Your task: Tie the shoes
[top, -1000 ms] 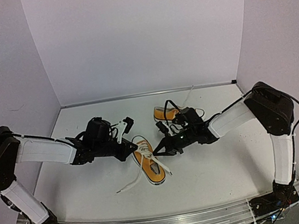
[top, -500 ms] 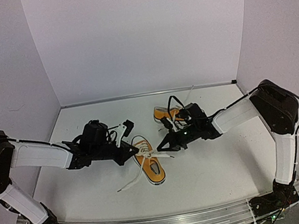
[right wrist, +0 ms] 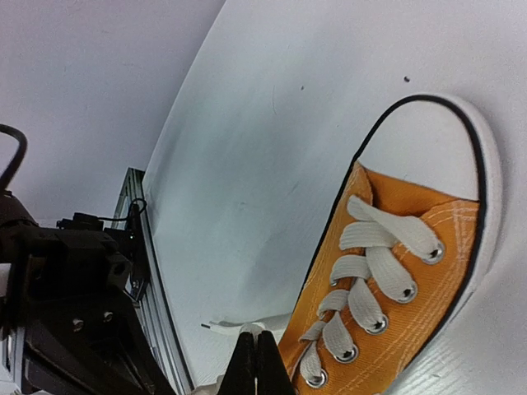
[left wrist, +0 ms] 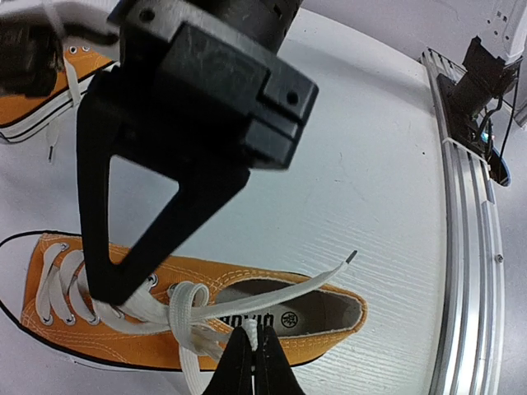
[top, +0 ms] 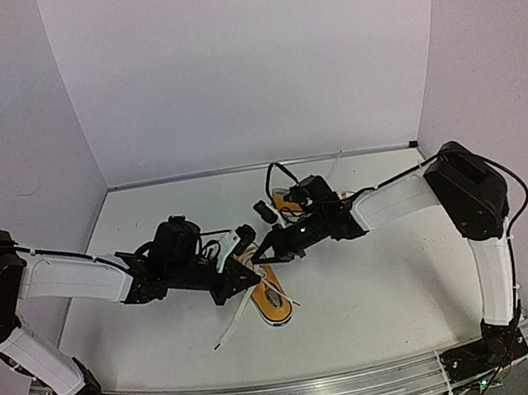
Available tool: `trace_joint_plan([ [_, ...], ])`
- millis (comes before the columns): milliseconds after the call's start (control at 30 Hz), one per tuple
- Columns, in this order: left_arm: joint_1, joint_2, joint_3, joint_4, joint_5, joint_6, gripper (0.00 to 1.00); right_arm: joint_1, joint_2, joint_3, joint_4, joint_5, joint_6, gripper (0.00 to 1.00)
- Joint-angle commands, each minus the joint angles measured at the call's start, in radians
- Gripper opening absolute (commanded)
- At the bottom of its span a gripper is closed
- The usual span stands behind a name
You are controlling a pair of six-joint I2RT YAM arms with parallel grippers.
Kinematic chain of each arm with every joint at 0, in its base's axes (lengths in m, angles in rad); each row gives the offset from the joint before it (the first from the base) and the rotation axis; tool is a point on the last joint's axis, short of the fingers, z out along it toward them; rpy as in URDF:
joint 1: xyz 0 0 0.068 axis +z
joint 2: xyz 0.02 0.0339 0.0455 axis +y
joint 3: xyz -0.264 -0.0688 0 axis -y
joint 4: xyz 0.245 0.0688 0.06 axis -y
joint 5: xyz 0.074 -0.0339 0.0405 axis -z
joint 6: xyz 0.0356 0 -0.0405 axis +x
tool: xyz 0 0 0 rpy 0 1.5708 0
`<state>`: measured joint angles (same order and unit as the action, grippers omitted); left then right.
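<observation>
I had the left gripper (left wrist: 254, 360) pinched shut on a white lace (left wrist: 188, 298) of the near shoe (top: 275, 302), which lay in the middle of the table (top: 383, 299) between both arms. The right gripper (right wrist: 255, 360) had its fingers pressed together low beside that shoe's eyelets; I could not tell whether any lace was caught. The second shoe (top: 287, 200) sat farther back, partly behind the right arm.
</observation>
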<state>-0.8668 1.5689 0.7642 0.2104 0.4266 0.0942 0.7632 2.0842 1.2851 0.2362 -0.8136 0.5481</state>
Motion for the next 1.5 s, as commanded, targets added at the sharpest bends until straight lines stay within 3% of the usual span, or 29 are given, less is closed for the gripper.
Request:
trace_joint_plan([
  [0,-0.020,0.027,0.079,-0.033,0.023,0.077,0.03,0.025,0.037,0.068,-0.018,-0.040,-0.024,0.00],
  [533,-0.068,0.138,0.195,-0.118,-0.045,0.154,0.06,0.029,0.066,0.093,-0.025,-0.090,-0.018,0.00],
  [667,-0.069,0.121,0.203,-0.152,-0.043,0.141,0.22,0.027,0.043,0.078,-0.033,-0.091,-0.024,0.12],
  [800,-0.069,0.072,0.190,-0.162,-0.038,0.113,0.38,0.008,-0.016,0.046,-0.040,-0.077,-0.030,0.34],
  [1133,-0.048,-0.027,0.162,-0.181,0.000,0.068,0.57,-0.057,-0.159,-0.021,-0.116,-0.056,-0.080,0.63],
  [1467,0.111,-0.124,0.062,-0.086,0.015,-0.059,0.55,-0.067,-0.225,-0.114,-0.153,-0.034,-0.111,0.63],
])
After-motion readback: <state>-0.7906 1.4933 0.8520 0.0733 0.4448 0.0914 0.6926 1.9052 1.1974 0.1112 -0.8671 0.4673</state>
